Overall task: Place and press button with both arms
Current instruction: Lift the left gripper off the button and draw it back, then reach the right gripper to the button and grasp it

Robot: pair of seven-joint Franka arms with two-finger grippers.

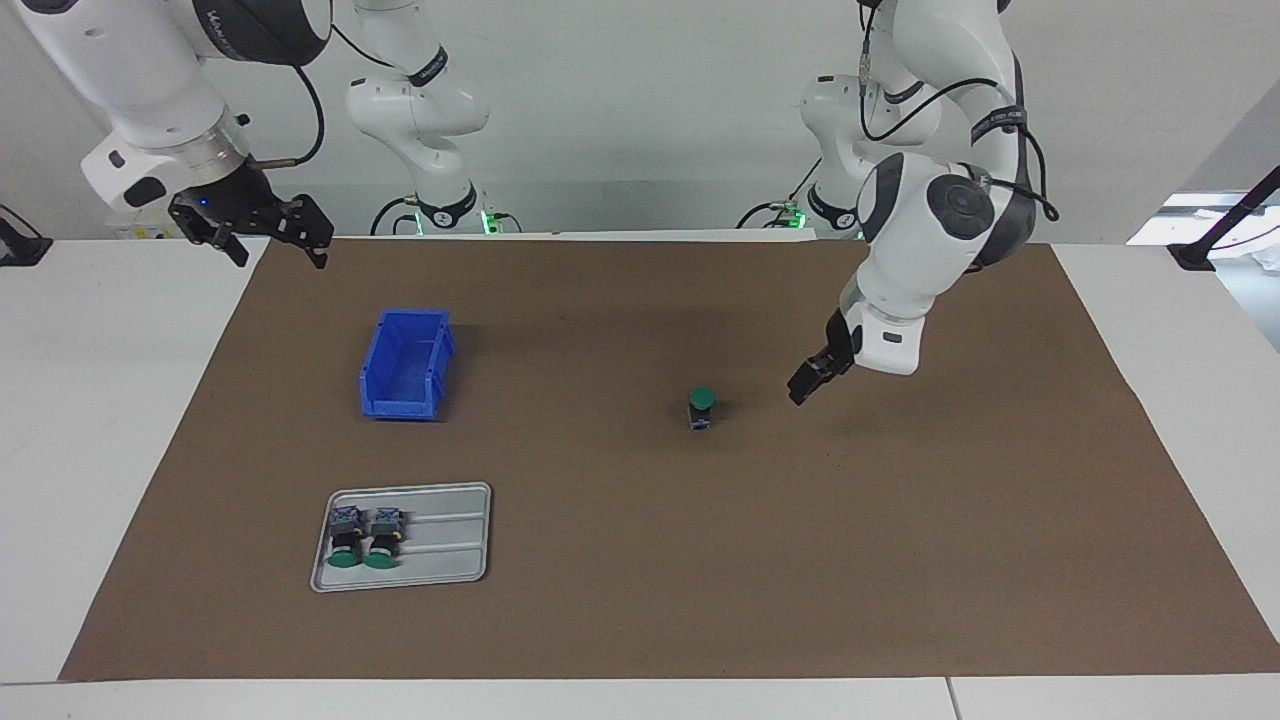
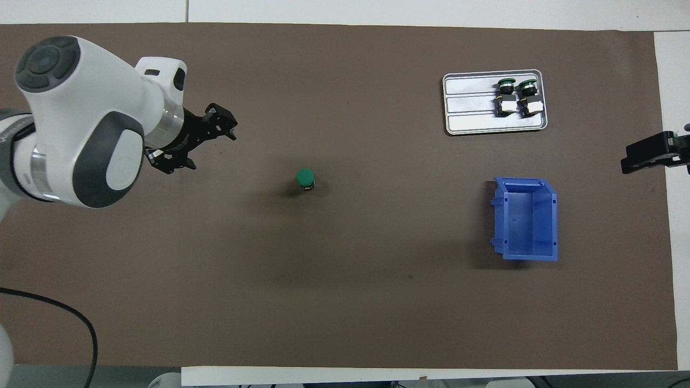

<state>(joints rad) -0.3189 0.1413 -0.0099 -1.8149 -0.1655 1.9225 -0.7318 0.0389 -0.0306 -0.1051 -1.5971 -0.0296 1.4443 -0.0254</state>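
Button (image 1: 702,405) stood upright, green cap up, on brown mat (image 1: 640,600) near table's middle, untouched. Left gripper (image 1: 806,383) hung beside it toward left arm's end, jaws wide, empty. Right gripper (image 1: 258,232) waited over mat's edge, jaws spread, empty.

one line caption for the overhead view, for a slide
Green-capped button stands alone mid-mat, open left gripper empty beside it, right gripper waiting at the mat's edge.

facing view high, overhead steep; both share mat (image 1: 640,600).
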